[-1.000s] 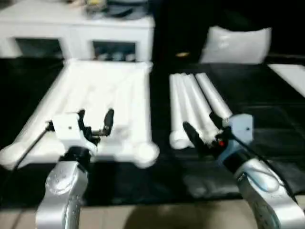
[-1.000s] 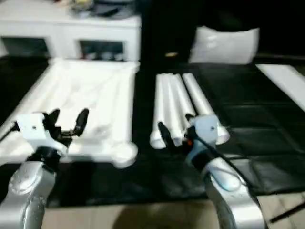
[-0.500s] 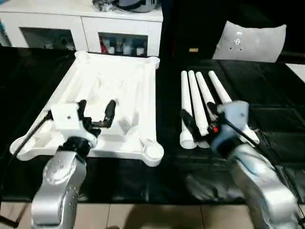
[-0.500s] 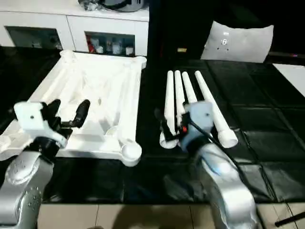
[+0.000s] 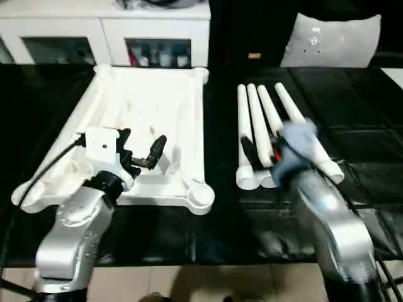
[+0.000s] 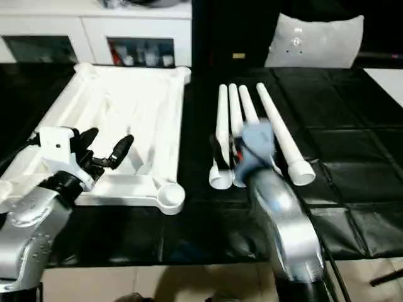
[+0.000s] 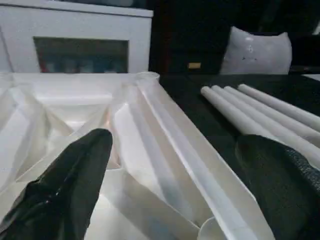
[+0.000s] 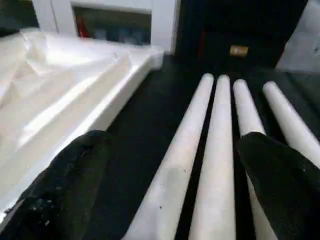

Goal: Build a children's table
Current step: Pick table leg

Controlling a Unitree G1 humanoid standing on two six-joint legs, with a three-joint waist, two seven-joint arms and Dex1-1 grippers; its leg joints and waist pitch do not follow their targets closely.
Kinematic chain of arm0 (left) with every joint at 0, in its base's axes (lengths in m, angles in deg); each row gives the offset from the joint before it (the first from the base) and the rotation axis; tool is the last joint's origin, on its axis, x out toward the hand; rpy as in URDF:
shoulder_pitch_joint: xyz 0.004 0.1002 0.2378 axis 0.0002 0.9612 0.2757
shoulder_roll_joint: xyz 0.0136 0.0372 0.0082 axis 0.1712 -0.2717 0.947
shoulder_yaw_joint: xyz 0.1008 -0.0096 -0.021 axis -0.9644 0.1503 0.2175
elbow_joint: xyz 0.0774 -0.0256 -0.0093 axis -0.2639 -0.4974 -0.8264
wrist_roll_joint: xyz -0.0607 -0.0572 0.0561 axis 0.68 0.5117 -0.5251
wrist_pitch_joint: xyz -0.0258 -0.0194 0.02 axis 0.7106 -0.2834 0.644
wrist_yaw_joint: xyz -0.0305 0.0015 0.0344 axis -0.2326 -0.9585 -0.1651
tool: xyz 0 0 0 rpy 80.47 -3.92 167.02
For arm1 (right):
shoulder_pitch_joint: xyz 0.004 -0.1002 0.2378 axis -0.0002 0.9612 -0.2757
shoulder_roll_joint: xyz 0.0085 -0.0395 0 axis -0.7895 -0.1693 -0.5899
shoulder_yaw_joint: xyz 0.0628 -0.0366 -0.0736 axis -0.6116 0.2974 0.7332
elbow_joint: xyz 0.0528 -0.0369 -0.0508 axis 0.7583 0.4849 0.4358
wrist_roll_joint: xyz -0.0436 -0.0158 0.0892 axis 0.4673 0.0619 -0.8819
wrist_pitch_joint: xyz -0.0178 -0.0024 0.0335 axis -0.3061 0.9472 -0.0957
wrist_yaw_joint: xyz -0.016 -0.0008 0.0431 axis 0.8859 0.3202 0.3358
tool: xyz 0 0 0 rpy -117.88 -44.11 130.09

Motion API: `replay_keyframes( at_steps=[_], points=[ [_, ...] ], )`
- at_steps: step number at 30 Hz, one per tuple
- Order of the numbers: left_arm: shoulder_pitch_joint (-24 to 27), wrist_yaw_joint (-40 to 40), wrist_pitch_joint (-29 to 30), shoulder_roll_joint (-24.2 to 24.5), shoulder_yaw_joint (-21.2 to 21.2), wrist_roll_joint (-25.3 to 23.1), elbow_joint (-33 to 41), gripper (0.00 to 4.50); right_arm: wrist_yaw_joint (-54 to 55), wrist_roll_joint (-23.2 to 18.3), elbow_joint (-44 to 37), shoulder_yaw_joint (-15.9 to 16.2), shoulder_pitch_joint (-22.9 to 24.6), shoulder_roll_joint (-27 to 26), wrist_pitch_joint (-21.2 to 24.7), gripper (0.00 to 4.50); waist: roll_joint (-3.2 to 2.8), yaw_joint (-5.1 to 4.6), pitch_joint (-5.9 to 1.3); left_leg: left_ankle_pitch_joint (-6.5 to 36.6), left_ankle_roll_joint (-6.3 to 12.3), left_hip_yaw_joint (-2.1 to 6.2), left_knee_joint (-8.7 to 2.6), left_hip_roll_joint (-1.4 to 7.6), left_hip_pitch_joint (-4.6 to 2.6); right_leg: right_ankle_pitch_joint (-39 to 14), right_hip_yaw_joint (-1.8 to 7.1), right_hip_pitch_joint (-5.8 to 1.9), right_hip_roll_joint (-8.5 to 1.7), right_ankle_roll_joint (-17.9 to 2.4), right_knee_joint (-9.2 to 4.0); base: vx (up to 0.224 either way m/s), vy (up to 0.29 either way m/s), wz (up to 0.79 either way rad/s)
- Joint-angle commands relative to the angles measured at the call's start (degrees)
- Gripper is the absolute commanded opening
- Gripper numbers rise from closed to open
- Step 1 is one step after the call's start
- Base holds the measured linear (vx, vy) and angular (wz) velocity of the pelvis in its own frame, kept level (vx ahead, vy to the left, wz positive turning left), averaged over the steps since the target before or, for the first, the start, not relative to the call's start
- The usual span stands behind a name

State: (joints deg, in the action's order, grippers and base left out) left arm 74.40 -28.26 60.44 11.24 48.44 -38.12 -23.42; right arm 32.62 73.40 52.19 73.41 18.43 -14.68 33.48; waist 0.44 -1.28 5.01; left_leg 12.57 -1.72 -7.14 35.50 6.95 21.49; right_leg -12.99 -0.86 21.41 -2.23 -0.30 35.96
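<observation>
Four legs [image 5: 264, 135] waiting at 3 o'clock | right gripper [image 8: 165, 195] hovering, jaws apart, grabbing next | left gripper [image 5: 143, 151] idling jaws-apart over tabletop [image 5: 176, 100]

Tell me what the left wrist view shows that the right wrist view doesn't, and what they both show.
Left wrist view alone: the ribbed underside of the white plastic rectangular table top seen from just above it, between the open black fingers of the left pincer, and a grey cushion behind.

Right wrist view alone: the open right pincer low over the four white tapered tubular legs, which run up between its fingers.

Both: the table top, the legs lying side by side, the black mat and the white cabinet with glass doors.
</observation>
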Motion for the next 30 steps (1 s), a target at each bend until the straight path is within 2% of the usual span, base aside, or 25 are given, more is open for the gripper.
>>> replay_keyframes(
  at_steps=[1, 2, 3, 4, 5, 6, 7, 9, 11, 12, 13, 16, 17, 18, 22, 23, 24, 25, 27, 28, 29, 30],
  points=[
    [1.1, 4.0, 2.6, 2.9, 0.0, 2.5, 4.5, 4.46, 0.2, 0.0, 6.3, 0.1, -4.8, -0.6, 2.5, 4.50, 0.17, 0.24, -2.95, 5.9, 1.08, 1.57, -4.96, 4.83, -0.44, -3.8, 2.81, -2.07, -5.47, -12.9, -3.94, 0.000, 0.000, 0.00],
    [1.3, 4.9, 2.8, 3.5, -0.1, 2.9, 5.1, 4.46, 0.3, 0.1, 8.1, 0.0, -6.1, -0.9, 1.8, 4.50, -0.14, 0.15, -2.82, 5.4, 0.41, 1.60, -5.00, 4.81, -0.40, -2.9, 2.69, -1.87, -5.46, -13.4, -3.66, 0.000, 0.000, 0.00],
    [1.4, 5.4, 3.3, 4.7, -0.3, 2.6, 5.8, 4.46, 0.8, 0.9, 10.9, 0.1, -8.2, -1.0, 0.7, 4.50, -0.19, 0.31, -2.97, 3.7, 0.05, 1.30, -4.74, 4.97, -0.74, 0.6, 2.74, -1.66, -5.28, -13.5, -3.44, 0.000, 0.000, 0.00],
    [1.4, 5.4, 3.3, 4.8, -0.4, 2.6, 5.9, 4.46, 0.8, 1.0, 11.1, 0.1, -8.3, -1.0, 0.6, 4.50, -0.27, 0.49, -3.11, 2.0, 0.03, 1.29, -4.68, 4.99, -0.64, 3.0, 2.67, -1.84, -5.25, -13.6, -3.16, 0.000, 0.000, 0.00],
    [1.4, 5.7, 3.7, 5.6, -0.5, 2.4, 6.3, 4.46, 1.2, 1.7, 13.1, 0.2, -9.8, -1.1, 0.0, 4.50, -0.19, 0.73, -3.17, -1.1, 0.64, 1.02, -4.48, 4.88, -0.67, 7.8, 2.63, -1.81, -5.07, -13.8, -2.85, 0.000, 0.000, 0.00],
    [1.6, 7.1, 4.0, 6.7, -0.6, 2.9, 6.9, 4.46, 1.8, 2.2, 15.8, 0.2, -11.8, -1.4, -0.7, 4.50, -0.42, 1.04, -3.25, -2.6, 0.70, 0.98, -4.43, 4.75, -0.53, 10.0, 2.52, -1.99, -5.15, -14.1, -2.64, 0.000, 0.000, 0.00],
    [2.1, 8.8, 4.0, 7.6, -0.9, 3.5, 7.2, 4.46, 2.7, 2.8, 18.8, 0.0, -13.6, -1.8, -1.5, 4.50, -0.90, 1.30, -3.07, -2.0, 0.27, 0.95, -4.51, 4.69, -0.55, 9.6, 2.50, -1.86, -5.23, -14.3, -2.56, 0.000, 0.000, 0.00],
    [2.7, 10.4, 5.1, 8.6, -1.0, 4.7, 7.5, 4.46, 3.9, 3.3, 22.4, -0.5, -15.7, -2.3, -1.1, 4.50, -0.79, 1.46, -3.05, 0.4, -1.13, 0.76, -4.64, 4.77, -0.72, 7.9, 2.56, -1.92, -5.07, -14.4, -2.59, 0.000, 0.000, 0.00],
    [2.7, 12.7, 5.6, 9.8, -1.7, 6.2, 8.2, 4.46, 4.7, 2.7, 25.1, -1.8, -17.3, -3.2, -1.8, 4.50, -1.23, 1.67, -3.02, 1.9, -2.17, 0.71, -4.73, 4.84, -0.73, 7.3, 2.63, -1.86, -5.18, -14.2, -2.64, 0.000, 0.000, 0.00],
    [2.4, 14.0, 5.4, 10.3, -1.9, 7.2, 8.0, 4.46, 6.5, 3.0, 28.7, -2.6, -19.1, -3.6, -0.7, 4.50, -1.49, 1.79, -2.68, 3.6, -3.02, 0.73, -4.96, 4.86, -0.86, 6.2, 2.59, -1.59, -5.02, -13.9, -2.75, 0.000, 0.000, 0.00],
    [2.1, 14.5, 5.4, 10.6, -2.1, 7.3, 7.7, 4.46, 7.2, 3.2, 31.1, -2.9, -20.4, -3.6, -0.6, 4.50, -1.14, 1.75, -2.61, 4.6, -3.68, 0.71, -5.07, 4.74, -0.75, 5.1, 2.62, -1.79, -5.04, -14.0, -2.71, 0.000, 0.000, 0.00],
    [1.4, 14.8, 6.1, 11.0, -2.3, 7.2, 7.6, 4.46, 8.1, 3.6, 35.5, -3.1, -23.1, -3.8, 0.2, 4.50, -1.55, 1.79, -2.61, 6.0, -4.39, 0.68, -4.98, 4.70, -0.70, 3.2, 2.76, -1.83, -5.19, -13.7, -2.76, 0.000, 0.000, 0.00],
    [1.3, 15.0, 6.6, 11.0, -2.1, 8.0, 8.1, 4.46, 8.4, 2.8, 37.5, -4.1, -24.4, -4.5, 0.1, 4.50, -1.37, 1.71, -2.57, 6.4, -4.54, 0.65, -5.03, 4.72, -0.61, 2.5, 2.78, -1.91, -5.22, -13.5, -2.85, 0.000, 0.000, 0.00],
    [1.2, 15.1, 7.1, 10.8, -2.0, 8.7, 8.5, 4.46, 8.6, 2.6, 39.0, -4.6, -25.3, -4.8, -0.3, 4.50, -1.59, 1.69, -2.48, 6.7, -4.63, 0.67, -5.02, 4.73, -0.59, 2.1, 2.85, -1.80, -5.33, -13.5, -2.83, 0.000, 0.000, 0.00],
    [1.6, 15.5, 7.9, 11.3, -3.5, 8.9, 9.7, 4.46, 8.8, 2.6, 45.1, -5.4, -28.7, -4.9, -2.0, 4.50, -1.60, 1.65, -2.61, 5.2, -4.05, 0.55, -4.87, 4.85, -0.36, 3.7, 2.83, -2.00, -5.37, -14.1, -2.66, 0.000, 0.000, 0.00],
    [1.8, 15.8, 8.2, 11.0, -4.2, 9.3, 9.8, 4.46, 9.8, 2.1, 47.6, -6.4, -30.0, -4.9, -2.6, 4.50, -3.12, 1.73, -2.64, 5.1, -4.34, 0.56, -4.71, 4.78, -0.45, 5.4, 2.67, -1.85, -5.17, -14.5, -2.40, 0.000, 0.000, 0.00],
    [2.0, 16.0, 8.1, 10.9, -4.7, 9.3, 9.8, 4.46, 10.1, 2.3, 48.1, -6.4, -30.2, -4.8, -2.3, 4.50, -3.17, 1.81, -2.95, 5.0, -4.30, 0.51, -4.62, 4.71, -0.55, 5.9, 2.57, -2.04, -5.06, -14.7, -2.43, 0.000, 0.000, 0.00],
    [2.1, 16.1, 8.1, 10.9, -5.2, 9.2, 9.8, 4.46, 10.2, 2.4, 48.4, -6.3, -30.3, -4.7, -2.1, 4.50, -2.79, 1.75, -2.94, 4.4, -4.04, 0.42, -4.62, 4.76, -0.43, 6.8, 2.59, -2.12, -5.05, -14.9, -2.41, 0.000, 0.000, 0.00],
    [2.0, 16.5, 8.5, 10.6, -6.4, 9.4, 9.9, 4.46, 9.7, 1.6, 48.8, -7.1, -30.7, -4.4, -0.1, 4.50, -3.00, 2.24, -3.76, 0.7, -2.25, 0.20, -4.14, 4.57, -0.24, 10.8, 2.59, -2.69, -5.17, -15.7, -2.18, 0.000, 0.000, 0.00],
    [1.9, 16.3, 8.7, 10.4, -6.6, 9.6, 9.9, 4.46, 9.2, 1.2, 49.1, -7.7, -30.9, -4.4, 0.4, 4.50, -2.90, 2.41, -3.81, 0.3, -1.81, 0.17, -4.10, 4.64, -0.20, 11.1, 2.60, -2.69, -5.21, -15.8, -2.12, 0.000, 0.000, 0.00],
    [1.8, 15.9, 8.9, 10.2, -6.7, 9.4, 10.3, 4.46, 8.8, 1.2, 49.8, -7.9, -31.6, -4.2, 1.5, 4.50, -2.36, 2.64, -3.72, 0.1, -1.16, 0.08, -4.20, 4.79, -0.07, 10.5, 2.60, -2.72, -5.26, -16.1, -2.12, 0.000, 0.000, 0.00],
    [1.8, 15.7, 9.0, 10.1, -6.8, 9.4, 10.4, 4.46, 8.8, 1.3, 50.3, -8.0, -31.9, -4.1, 2.0, 4.50, -2.81, 2.83, -3.69, 0.7, -1.16, 0.02, -4.19, 4.89, -0.28, 8.8, 2.54, -2.45, -5.24, -16.3, -2.23, 0.000, 0.000, 0.00]
  ],
)
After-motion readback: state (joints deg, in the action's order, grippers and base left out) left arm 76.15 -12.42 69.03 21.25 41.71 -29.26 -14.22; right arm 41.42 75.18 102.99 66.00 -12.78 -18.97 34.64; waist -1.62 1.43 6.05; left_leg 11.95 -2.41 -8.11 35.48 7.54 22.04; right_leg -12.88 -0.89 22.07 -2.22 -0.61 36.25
